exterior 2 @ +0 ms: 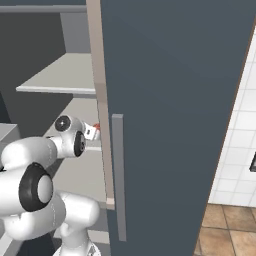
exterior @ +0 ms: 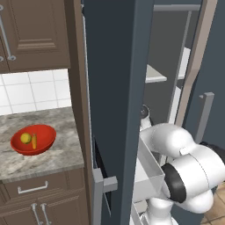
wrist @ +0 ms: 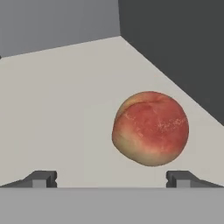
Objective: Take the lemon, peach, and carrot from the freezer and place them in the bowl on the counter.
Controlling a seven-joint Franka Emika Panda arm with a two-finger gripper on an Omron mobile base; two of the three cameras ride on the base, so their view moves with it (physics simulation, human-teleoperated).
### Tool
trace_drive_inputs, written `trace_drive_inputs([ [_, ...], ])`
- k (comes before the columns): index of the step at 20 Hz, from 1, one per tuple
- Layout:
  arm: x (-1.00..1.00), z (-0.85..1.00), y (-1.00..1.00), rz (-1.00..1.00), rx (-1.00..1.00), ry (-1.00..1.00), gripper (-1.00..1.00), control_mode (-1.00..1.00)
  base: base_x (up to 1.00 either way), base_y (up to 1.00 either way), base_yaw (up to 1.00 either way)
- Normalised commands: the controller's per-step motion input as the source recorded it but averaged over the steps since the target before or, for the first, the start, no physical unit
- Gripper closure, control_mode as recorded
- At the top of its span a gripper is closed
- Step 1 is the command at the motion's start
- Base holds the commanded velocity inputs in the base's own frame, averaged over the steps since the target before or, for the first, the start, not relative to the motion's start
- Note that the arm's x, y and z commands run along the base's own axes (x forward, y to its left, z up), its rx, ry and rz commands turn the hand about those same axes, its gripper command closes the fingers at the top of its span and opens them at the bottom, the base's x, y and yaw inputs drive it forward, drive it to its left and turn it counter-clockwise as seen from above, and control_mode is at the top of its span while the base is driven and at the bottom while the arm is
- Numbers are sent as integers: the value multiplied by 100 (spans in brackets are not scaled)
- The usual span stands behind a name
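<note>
The gripper (wrist: 111,179) was seen spread wide, nothing held, with the peach (wrist: 150,128) just beyond its fingertips on a grey freezer (exterior: 118,88) shelf. The lemon (exterior: 26,138) and carrot (exterior: 34,141) were found in the bowl (exterior: 44,147) on the counter (exterior: 48,162), far left.

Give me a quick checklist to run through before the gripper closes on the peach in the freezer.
1. Gripper open wide: ok.
2. Peach ahead of the fingertips, not yet between them: ok.
3. Peach centred between the fingers: not ok, it sits toward the right finger.
4. Freezer shelf around the peach free of obstacles: ok.
5. Lemon and carrot already in the bowl: ok.
</note>
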Motion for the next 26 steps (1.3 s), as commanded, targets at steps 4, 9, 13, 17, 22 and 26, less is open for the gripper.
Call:
trace_drive_inputs([
  [4, 41, 15, -4, 0, 0, 6, -100, -100, 0, 0, 0],
  [9, 43, 4, 0, 0, 0, 8, -100, -100, 0, 0, 0],
  [13, 30, 0, -6, 0, 0, 2, -100, -100, 0, 0, 0],
  [17, 16, 0, -1, 0, 0, 6, -100, -100, 0, 0, 0],
  [22, 0, 0, 0, -6, 0, 7, -100, -100, 0, 0, 0],
  [26, 0, 0, 0, -12, 0, 2, -100, -100, 0, 0, 0],
])
